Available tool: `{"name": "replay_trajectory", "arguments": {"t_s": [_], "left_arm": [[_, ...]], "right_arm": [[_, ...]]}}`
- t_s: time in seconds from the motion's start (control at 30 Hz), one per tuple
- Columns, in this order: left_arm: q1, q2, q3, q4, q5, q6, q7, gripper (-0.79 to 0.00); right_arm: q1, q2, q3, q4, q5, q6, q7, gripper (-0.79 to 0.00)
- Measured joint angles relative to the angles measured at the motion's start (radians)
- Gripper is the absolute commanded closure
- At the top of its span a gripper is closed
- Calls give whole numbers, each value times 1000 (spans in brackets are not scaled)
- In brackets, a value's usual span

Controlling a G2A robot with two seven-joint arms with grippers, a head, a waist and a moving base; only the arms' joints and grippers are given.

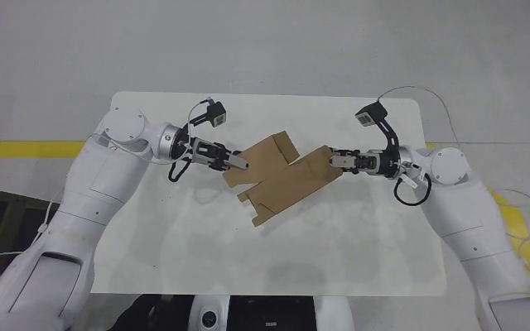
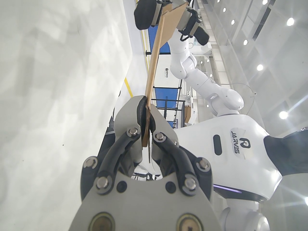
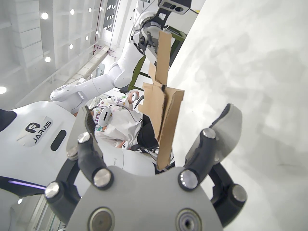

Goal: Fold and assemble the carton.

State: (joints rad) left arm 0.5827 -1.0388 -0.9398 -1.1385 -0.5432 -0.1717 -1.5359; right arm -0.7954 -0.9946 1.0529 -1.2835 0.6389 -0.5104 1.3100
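A flat brown carton (image 1: 277, 174) is held high above the middle of the white table (image 1: 166, 248), its flaps unfolded. My left gripper (image 1: 238, 163) is shut on the carton's left edge; in the left wrist view the cardboard (image 2: 154, 56) is pinched between the pads of this gripper (image 2: 146, 111). My right gripper (image 1: 334, 159) is at the carton's right edge and open. In the right wrist view its fingers (image 3: 228, 118) stand wide apart on either side of the carton (image 3: 168, 111), not touching it. The right gripper (image 2: 172, 17) looks the same from the left wrist.
The table has bare surface all around the carton, with its edges close behind both arms. A yellow floor line (image 1: 33, 149) runs past the table's left side. A thin cable (image 1: 422, 93) arcs over the back right corner.
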Motion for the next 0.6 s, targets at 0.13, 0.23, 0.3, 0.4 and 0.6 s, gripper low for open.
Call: {"name": "replay_trajectory", "arguments": {"t_s": [0.13,0.23,0.3,0.4,0.6], "left_arm": [[-8,7,17,6,-12,-13,0,0],[-13,10,27,11,-25,-21,0,0],[-15,12,31,14,-35,-27,0,0],[-19,15,40,16,-43,-33,0,0],[-27,21,55,18,-53,-42,0,0]], "right_arm": [[5,4,-20,-6,22,22,22,-459],[9,7,-33,-2,24,31,31,-388],[11,8,-42,3,23,34,35,-360],[12,11,-54,7,26,36,36,-329],[17,16,-74,10,34,44,44,-231]]}}
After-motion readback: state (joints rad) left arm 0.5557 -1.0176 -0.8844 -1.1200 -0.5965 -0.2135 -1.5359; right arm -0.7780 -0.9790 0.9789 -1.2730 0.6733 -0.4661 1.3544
